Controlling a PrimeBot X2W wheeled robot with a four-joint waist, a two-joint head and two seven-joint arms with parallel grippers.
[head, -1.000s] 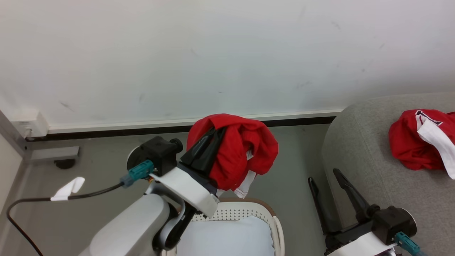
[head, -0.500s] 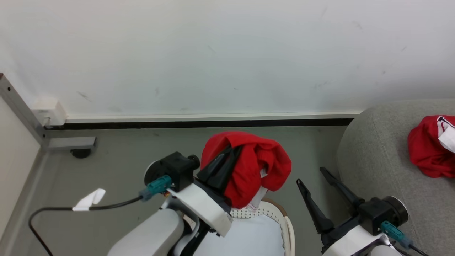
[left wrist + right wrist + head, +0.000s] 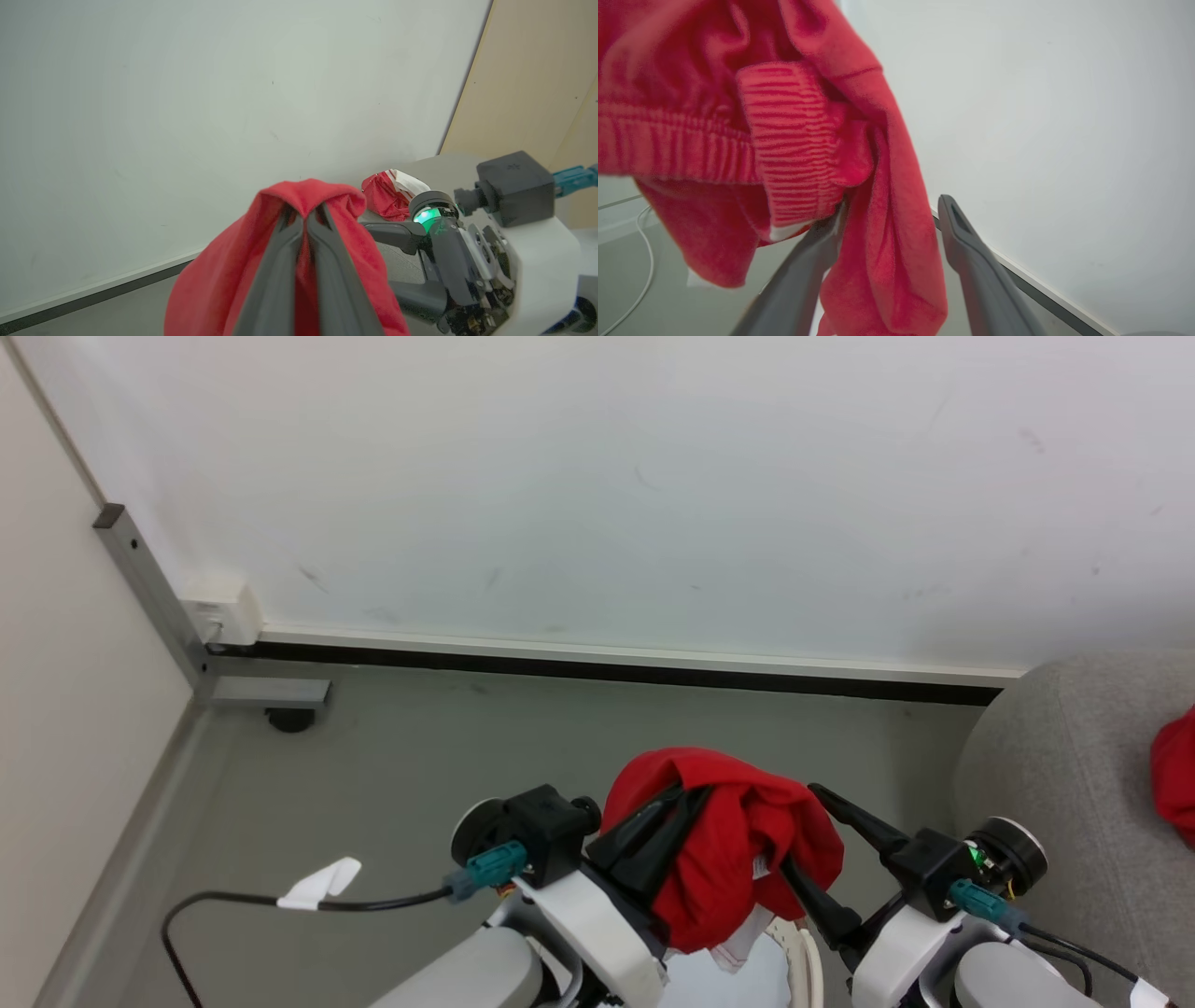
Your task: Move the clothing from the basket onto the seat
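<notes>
clothing (image 3: 728, 859) in left jaws, between right jaws (spread)

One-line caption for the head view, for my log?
Left gripper shut on a bunched red garment above the basket; open right gripper straddles its hanging fold; grey seat at right.

Each arm is a smooth pale grey forearm (image 3: 467, 980) running into a white wrist plate (image 3: 597, 933). On top sits a boxy black camera (image 3: 546, 821), with a teal plug (image 3: 485, 873) feeding a black cable (image 3: 392, 902) tagged with white tape (image 3: 319, 885). The left gripper (image 3: 693, 796) and right gripper (image 3: 798, 829) have long, tapering dark fingers (image 3: 854, 821). A green light (image 3: 427, 217) glows on the right wrist's round collar.
</notes>
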